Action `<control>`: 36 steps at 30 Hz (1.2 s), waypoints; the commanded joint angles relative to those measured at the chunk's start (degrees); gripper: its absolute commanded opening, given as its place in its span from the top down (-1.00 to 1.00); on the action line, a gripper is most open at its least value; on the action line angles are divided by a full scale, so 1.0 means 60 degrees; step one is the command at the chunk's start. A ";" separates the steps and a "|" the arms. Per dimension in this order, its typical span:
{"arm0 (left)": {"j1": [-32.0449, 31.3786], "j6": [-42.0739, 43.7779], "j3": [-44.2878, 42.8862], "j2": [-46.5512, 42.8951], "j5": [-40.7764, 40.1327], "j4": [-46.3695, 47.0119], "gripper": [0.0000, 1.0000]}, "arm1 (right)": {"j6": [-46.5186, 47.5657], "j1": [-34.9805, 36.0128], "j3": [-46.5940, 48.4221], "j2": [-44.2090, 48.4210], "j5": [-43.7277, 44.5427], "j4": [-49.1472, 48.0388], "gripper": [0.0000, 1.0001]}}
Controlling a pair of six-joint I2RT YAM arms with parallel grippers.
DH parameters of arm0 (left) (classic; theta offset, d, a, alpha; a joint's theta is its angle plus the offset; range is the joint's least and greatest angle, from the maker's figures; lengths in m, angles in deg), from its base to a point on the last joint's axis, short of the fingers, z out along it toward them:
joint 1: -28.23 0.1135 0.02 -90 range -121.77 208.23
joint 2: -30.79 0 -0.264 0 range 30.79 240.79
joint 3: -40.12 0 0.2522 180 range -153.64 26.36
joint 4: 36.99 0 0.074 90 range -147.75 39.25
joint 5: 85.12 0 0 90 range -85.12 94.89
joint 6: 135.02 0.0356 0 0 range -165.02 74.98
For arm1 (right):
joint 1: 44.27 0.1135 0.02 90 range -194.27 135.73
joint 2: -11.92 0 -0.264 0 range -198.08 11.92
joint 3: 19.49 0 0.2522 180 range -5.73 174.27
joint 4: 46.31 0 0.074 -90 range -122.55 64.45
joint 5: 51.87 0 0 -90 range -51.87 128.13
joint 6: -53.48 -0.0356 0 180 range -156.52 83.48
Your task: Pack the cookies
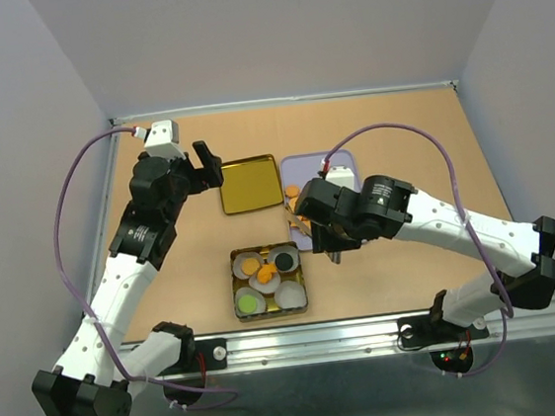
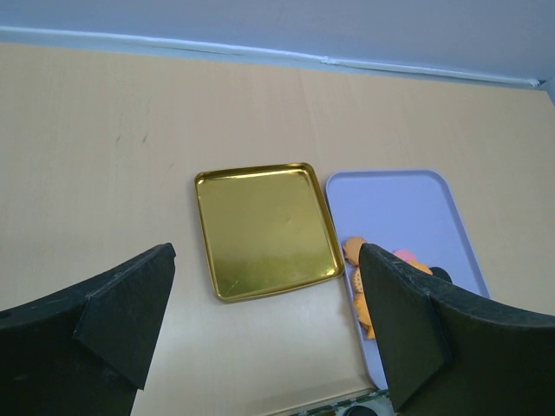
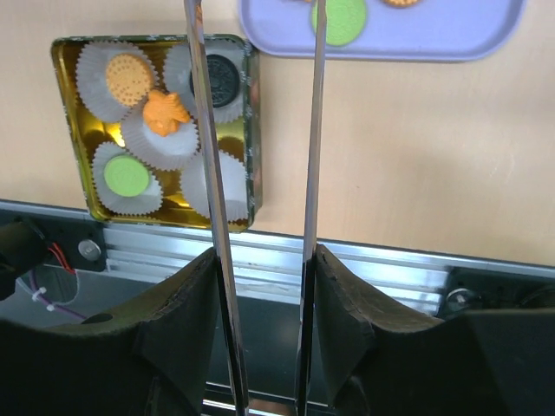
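My right gripper (image 3: 264,260) is closed on a pair of thin metal tongs (image 3: 313,130), whose two blades run up the middle of the right wrist view, parted, with nothing between them. Behind the left blade, in the upper left of that view, sits a gold tin (image 3: 57,113) lined with white paper cups (image 3: 234,182). Some of the cookies (image 3: 128,78) lie in it: an orange round, an orange flower shape, a black one and a green one, each in a cup. Across the top edge lies a lavender tray (image 3: 434,39) with a green cookie and an orange one just showing. My left gripper (image 2: 267,260) hangs wide open and holds nothing. In the left wrist view it is above a flat gold lid (image 2: 264,230) at the centre of the frame on the tabletop (image 2: 104,156). The tray lies just to the right of the lid, and more orange cookies and a pink one are bunched at its lower left.
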 commanded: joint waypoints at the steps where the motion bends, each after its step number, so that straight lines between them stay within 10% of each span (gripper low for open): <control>1: 0.0032 -0.0076 0.0146 -0.0341 0.0166 0.0439 -0.97 | -0.0769 -0.0113 -0.0537 0.0561 0.0292 0.0550 0.01; 36: -0.0540 -0.0178 0.0805 -0.0736 0.0372 0.0483 -0.97 | -0.1606 -0.0113 -0.2193 0.0108 -0.0426 -0.0519 0.05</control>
